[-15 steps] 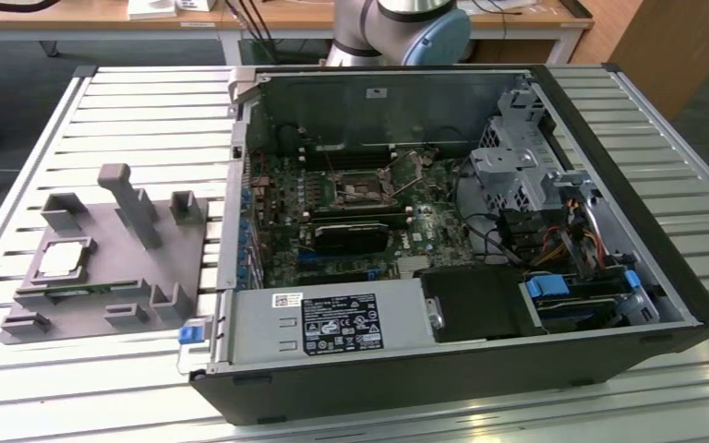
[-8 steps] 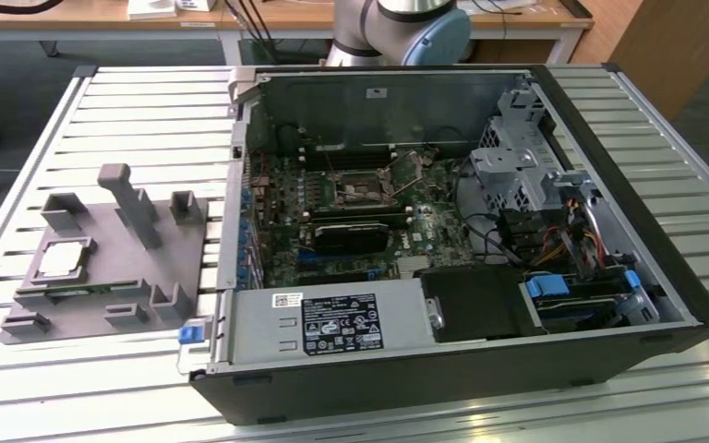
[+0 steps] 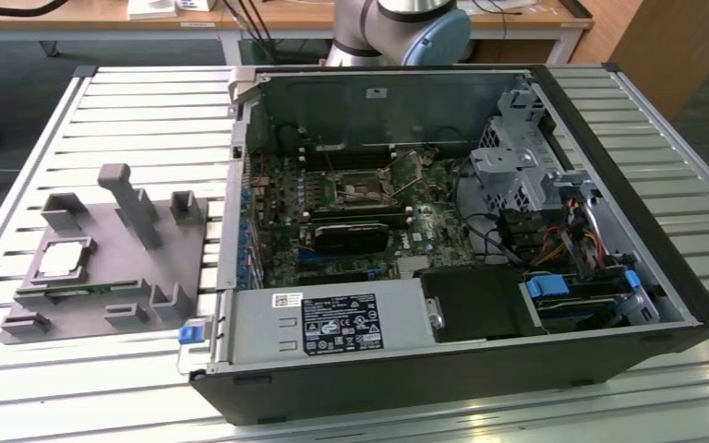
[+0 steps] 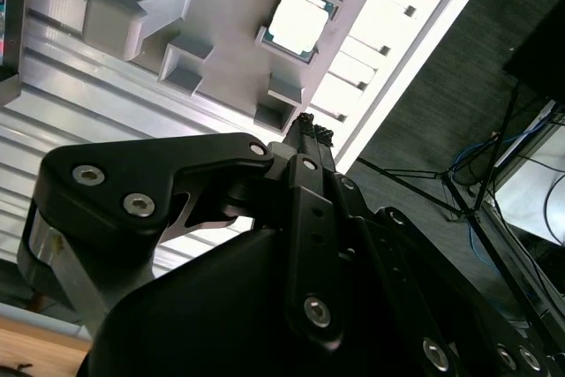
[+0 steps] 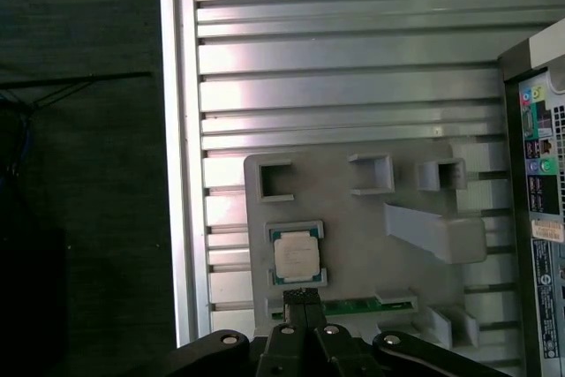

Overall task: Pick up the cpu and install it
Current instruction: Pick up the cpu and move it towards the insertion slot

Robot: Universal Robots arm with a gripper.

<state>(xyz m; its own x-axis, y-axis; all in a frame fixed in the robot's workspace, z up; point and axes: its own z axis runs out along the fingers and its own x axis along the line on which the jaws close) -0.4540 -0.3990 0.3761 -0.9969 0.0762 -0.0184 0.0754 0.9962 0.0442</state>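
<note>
The cpu (image 3: pixel 66 258), a small square chip with a silvery top, lies flat in a shallow frame on the grey plastic fixture (image 3: pixel 121 277), toward the exterior view's left. Both wrist views look down on the cpu (image 4: pixel 300 24) (image 5: pixel 296 256) from well above. My gripper (image 5: pixel 300 296) hangs high above the fixture and the chip. Its two black fingertips (image 4: pixel 309 132) are pressed together with nothing between them.
An open computer case (image 3: pixel 453 240) lies on the slatted metal table (image 3: pixel 145 111), motherboard and CPU socket (image 3: pixel 361 189) exposed. A thin green module (image 5: pixel 353 306) sits in a fixture slot. The table edge (image 5: pixel 181 174) and dark floor run beside the fixture.
</note>
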